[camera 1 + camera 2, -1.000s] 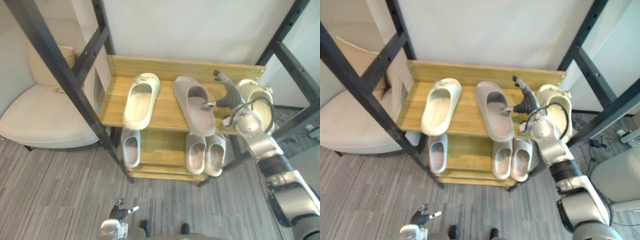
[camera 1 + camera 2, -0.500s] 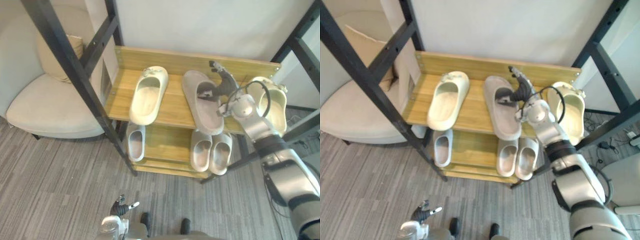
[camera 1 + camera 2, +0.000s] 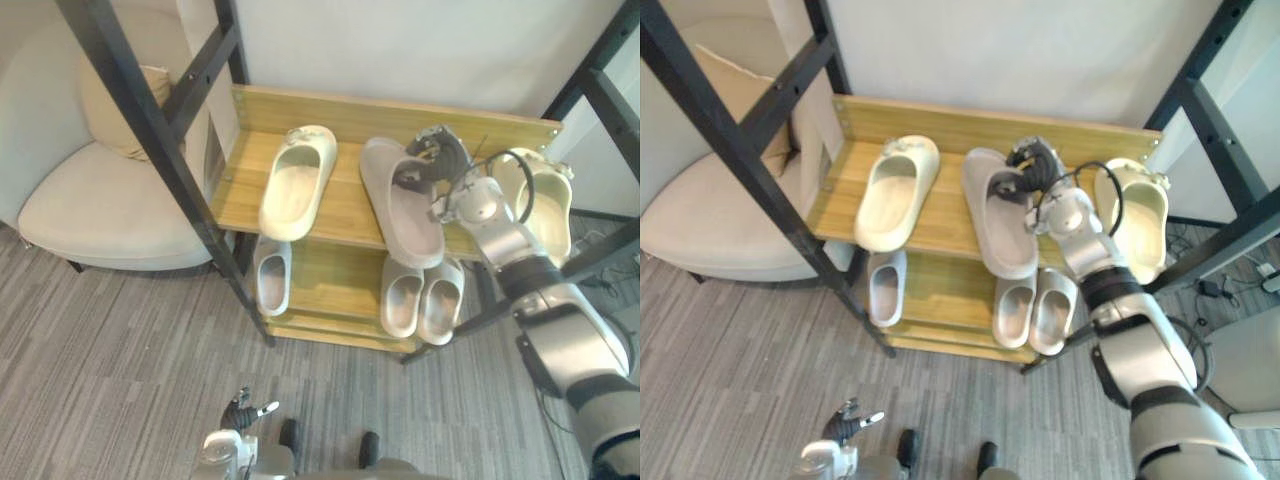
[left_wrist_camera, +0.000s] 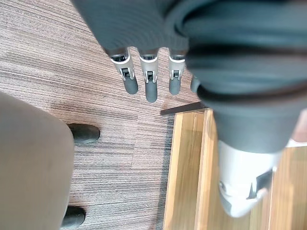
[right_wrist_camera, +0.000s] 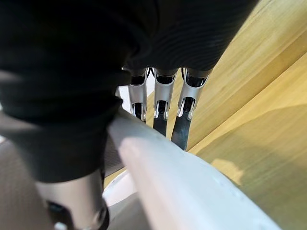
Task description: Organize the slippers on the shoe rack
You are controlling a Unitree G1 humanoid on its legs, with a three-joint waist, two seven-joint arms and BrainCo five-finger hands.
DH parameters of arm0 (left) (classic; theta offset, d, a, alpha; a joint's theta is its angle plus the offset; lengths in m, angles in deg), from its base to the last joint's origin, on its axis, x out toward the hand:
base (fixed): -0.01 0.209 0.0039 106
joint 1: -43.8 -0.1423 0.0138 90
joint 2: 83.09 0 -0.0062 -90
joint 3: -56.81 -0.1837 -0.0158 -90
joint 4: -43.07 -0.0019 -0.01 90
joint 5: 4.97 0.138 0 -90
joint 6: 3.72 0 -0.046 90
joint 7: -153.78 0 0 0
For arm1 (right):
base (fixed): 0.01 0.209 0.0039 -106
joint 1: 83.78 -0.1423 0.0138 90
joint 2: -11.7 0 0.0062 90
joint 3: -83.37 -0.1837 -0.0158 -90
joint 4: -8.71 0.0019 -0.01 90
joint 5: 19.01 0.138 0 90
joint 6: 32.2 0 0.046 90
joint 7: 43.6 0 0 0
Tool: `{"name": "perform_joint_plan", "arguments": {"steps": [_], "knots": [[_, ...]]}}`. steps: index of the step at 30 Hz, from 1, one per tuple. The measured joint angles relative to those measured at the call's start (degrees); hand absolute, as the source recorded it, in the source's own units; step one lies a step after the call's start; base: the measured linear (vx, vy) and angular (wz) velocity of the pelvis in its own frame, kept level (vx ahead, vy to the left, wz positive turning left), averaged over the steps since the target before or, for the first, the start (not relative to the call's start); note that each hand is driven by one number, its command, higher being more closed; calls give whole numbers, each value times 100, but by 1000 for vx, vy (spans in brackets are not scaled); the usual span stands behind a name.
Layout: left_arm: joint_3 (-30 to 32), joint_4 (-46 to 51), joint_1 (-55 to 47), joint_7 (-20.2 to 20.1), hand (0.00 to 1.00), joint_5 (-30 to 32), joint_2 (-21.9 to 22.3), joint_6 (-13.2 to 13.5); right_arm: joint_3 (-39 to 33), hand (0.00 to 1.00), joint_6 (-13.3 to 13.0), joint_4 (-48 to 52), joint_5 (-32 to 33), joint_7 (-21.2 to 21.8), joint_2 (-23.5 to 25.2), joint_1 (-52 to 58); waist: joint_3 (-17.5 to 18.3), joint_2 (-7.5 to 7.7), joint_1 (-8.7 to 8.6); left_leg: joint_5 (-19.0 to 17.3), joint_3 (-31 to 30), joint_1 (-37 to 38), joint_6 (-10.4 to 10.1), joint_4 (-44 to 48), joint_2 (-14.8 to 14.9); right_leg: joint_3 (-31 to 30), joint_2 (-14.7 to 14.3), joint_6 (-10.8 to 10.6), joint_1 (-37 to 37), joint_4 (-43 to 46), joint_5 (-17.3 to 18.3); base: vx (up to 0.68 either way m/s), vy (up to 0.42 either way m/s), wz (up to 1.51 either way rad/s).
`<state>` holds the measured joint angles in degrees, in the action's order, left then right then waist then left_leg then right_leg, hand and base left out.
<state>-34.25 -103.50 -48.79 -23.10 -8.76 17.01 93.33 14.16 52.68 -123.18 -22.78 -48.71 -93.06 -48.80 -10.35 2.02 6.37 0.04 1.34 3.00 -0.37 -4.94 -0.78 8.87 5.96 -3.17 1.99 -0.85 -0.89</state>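
Right hand [image 3: 432, 168] clamped on the far end of the taupe-grey foam slipper [image 3: 408, 222], which lies right of centre on the wooden shoe rack's [image 3: 347, 205] top shelf. Left hand [image 4: 149, 84] hangs low over the floor, fingers straight and apart.

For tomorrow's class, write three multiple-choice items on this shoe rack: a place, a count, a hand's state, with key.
1. The right hand is on which slipper? A. cream one B. top grey one C. lower grey one
2. How many slippers lie on the lower shelf? A. two B. five C. three
3. The left hand is: A. open B. shut on a slipper C. shut on the rack
Key: 1 B, its fingers curl on the grey slipper on the top shelf. 2 C, a single slipper and a pair. 3 A, its fingers are straight above the floor.
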Motion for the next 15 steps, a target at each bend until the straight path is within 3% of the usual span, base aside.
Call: {"name": "perform_joint_plan", "arguments": {"steps": [7, 15], "knots": [[-3, -9, -1, -3, 0, 5, 2, -24, -497, 100, -32, 1104, 285, 0, -66, 878, -18, -31, -58, 0, 34, 44, -2, 5, 12, -21, -6, -8, 4, 53, 8, -10, -6, -1], [14, -45, -51, -91, 0, 58, -5, -118, -971, 100, -218, 3654, 856, 145, -52, 2608, -2, -26, -313, -2, 98, 96, -1, 18, -6, -96, 48, -118, 30, 62, 84, -24, -12, -4]]}}
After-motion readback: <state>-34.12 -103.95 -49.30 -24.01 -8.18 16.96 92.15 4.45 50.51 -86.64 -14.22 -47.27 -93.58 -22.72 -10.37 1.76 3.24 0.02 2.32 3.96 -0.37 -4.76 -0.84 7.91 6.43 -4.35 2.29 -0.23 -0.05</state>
